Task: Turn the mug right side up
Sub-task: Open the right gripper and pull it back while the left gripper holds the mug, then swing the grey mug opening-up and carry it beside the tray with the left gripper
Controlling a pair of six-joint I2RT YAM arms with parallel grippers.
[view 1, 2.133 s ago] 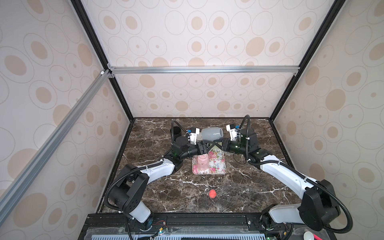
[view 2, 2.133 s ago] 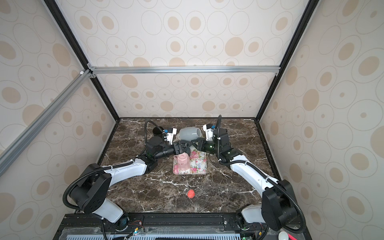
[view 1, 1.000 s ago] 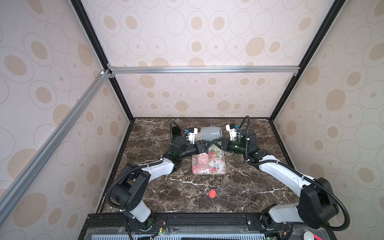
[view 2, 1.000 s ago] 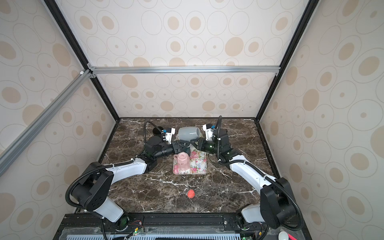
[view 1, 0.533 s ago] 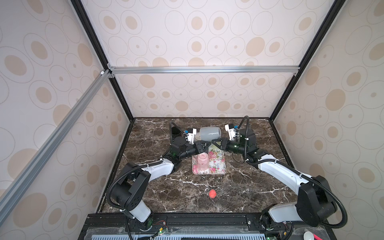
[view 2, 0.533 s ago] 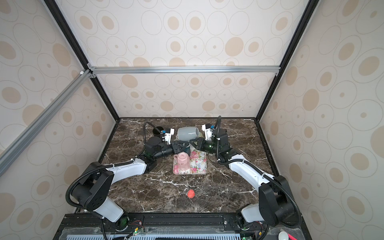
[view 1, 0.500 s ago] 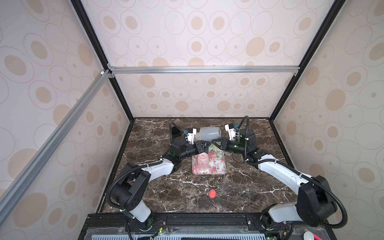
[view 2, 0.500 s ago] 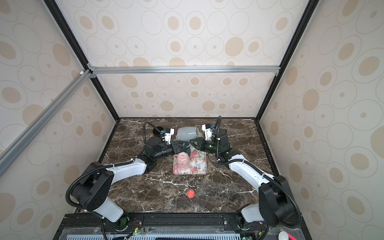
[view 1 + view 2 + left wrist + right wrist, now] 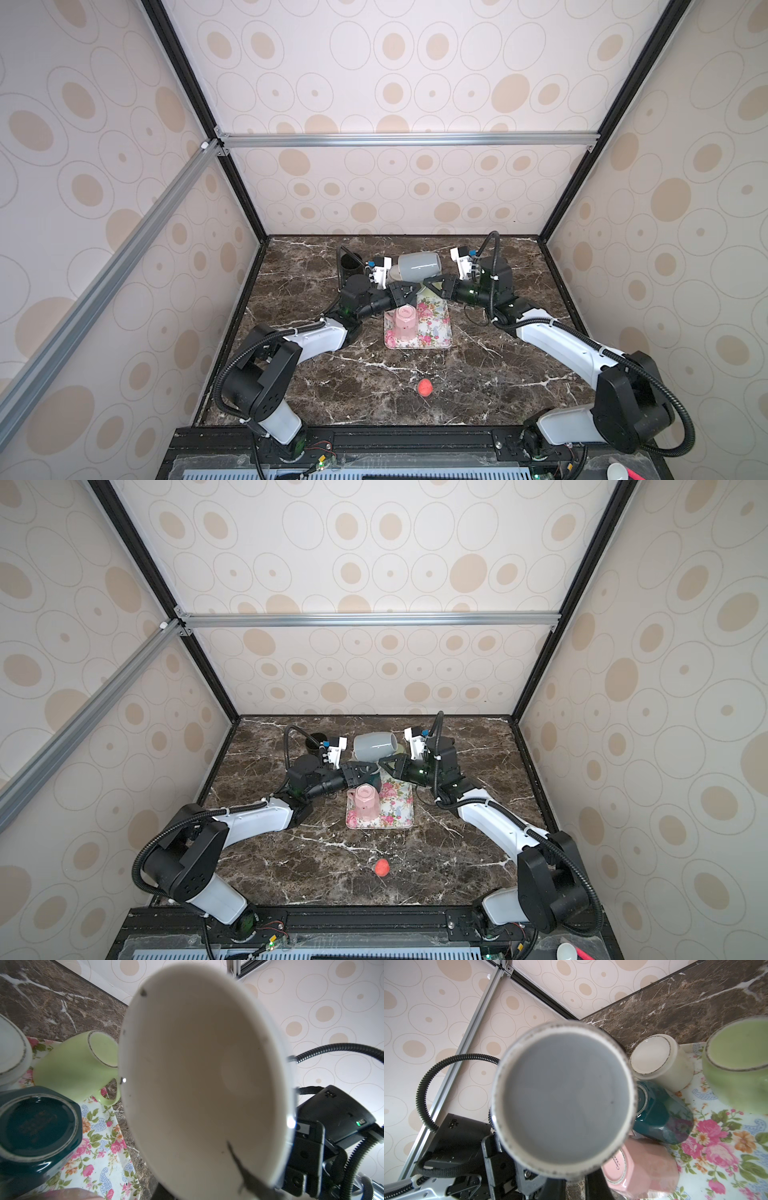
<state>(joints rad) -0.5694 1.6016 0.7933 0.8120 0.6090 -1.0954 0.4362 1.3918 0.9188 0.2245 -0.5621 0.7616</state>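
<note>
A grey mug (image 9: pixel 415 266) (image 9: pixel 374 746) hangs on its side above the back of the floral tray (image 9: pixel 432 336), mouth to the left. My right gripper (image 9: pixel 432 286) (image 9: pixel 386 766) is shut on it from below at the base end; the right wrist view is filled by the mug's grey bottom (image 9: pixel 562 1101). From the left, my left gripper (image 9: pixel 405 291) (image 9: pixel 365 773) sits at the rim. Most of the left wrist view is the mug's pale inside (image 9: pixel 197 1074), with one dark finger (image 9: pixel 246 1176) inside the wall and the other below it.
On the tray a pink mug (image 9: pixel 405 320), a teal mug (image 9: pixel 37 1126), a green mug (image 9: pixel 79 1064) and a cream mug (image 9: pixel 658 1064) stand upside down. A black cup (image 9: pixel 351 264) stands at the back left. A red ball (image 9: pixel 425 386) lies on the marble near the front.
My left gripper's jaws have closed in on the mug's rim. The mug has shifted slightly left with both grippers. The right grip is unchanged.
</note>
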